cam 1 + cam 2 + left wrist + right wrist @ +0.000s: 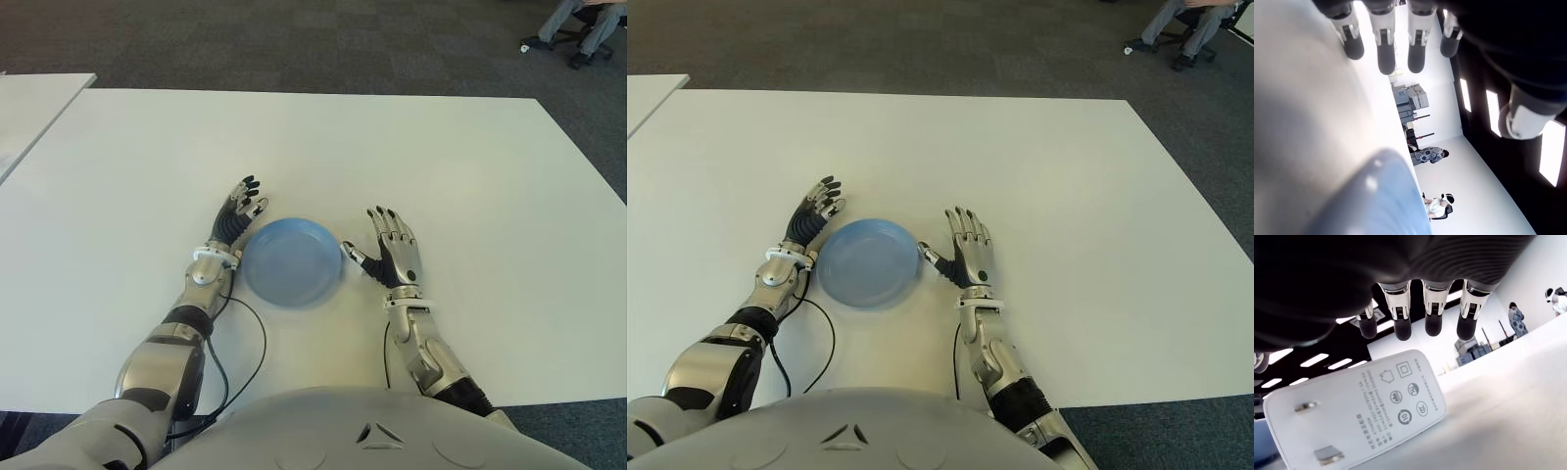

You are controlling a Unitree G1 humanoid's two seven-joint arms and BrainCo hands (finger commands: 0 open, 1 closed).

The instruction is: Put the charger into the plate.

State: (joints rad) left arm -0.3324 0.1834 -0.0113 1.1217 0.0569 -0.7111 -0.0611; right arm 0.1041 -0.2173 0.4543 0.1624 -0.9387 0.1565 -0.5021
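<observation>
The blue plate [289,259] sits on the white table [411,147], a little in front of me, with nothing in it. My right hand [394,247] is just right of the plate, palm down, fingers straight and spread. In the right wrist view a white charger [1352,411] lies on the table under that palm, its two prongs facing the camera, and the fingertips [1432,325] hover above it without closing. From the eye views the charger is hidden by the hand. My left hand [238,211] shows at the plate's left rim, fingers extended and holding nothing.
A black cable [259,345] loops on the table beside my left forearm. A second white table [34,103] stands at far left. Dark carpet lies beyond the far edge, where a seated person's legs [578,24] show at top right.
</observation>
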